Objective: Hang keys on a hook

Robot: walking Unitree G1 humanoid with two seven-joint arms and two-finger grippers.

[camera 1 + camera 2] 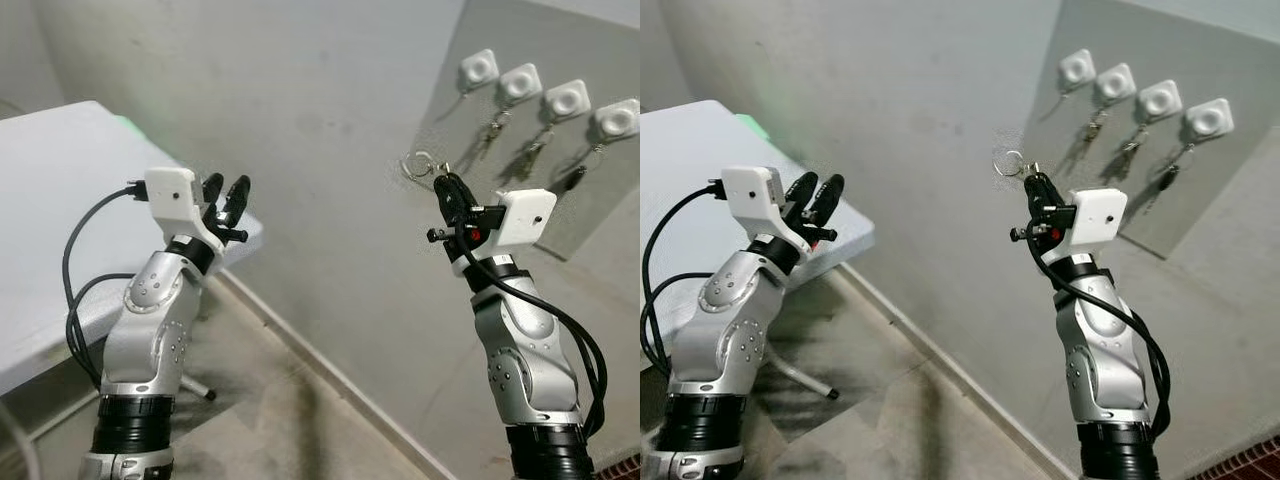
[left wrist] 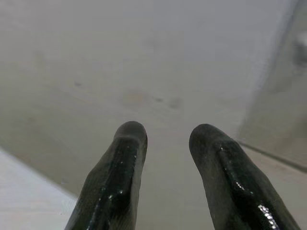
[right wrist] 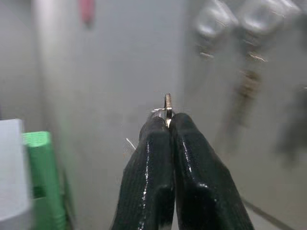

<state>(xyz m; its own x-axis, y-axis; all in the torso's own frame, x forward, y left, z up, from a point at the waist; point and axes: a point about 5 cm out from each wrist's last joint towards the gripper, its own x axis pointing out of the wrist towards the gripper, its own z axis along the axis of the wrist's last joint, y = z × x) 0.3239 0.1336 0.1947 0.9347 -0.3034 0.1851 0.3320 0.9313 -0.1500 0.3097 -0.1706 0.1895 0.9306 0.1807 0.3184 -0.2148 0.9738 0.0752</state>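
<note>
Four white hooks sit in a row on a grey wall panel (image 1: 520, 210) at the upper right. The leftmost hook (image 1: 479, 68) looks bare. The other three hooks (image 1: 567, 100) each carry a hanging bunch of keys (image 1: 535, 150). My right gripper (image 1: 447, 186) is raised below and left of the row, shut on a key ring (image 1: 420, 165) that sticks up from its tips. The right wrist view shows its fingers (image 3: 192, 163) pinched on the metal key (image 3: 167, 106), with the hooks (image 3: 216, 19) blurred beyond. My left gripper (image 1: 228, 190) is held up at the left, open, with nothing between its fingers (image 2: 120, 177).
A white table (image 1: 60, 200) stands at the left, its corner just behind my left arm, with a metal leg (image 1: 195, 385) below. A green object (image 3: 41, 167) sits by the table. The bare grey wall (image 1: 320, 120) meets the floor (image 1: 280, 420) along a pale skirting.
</note>
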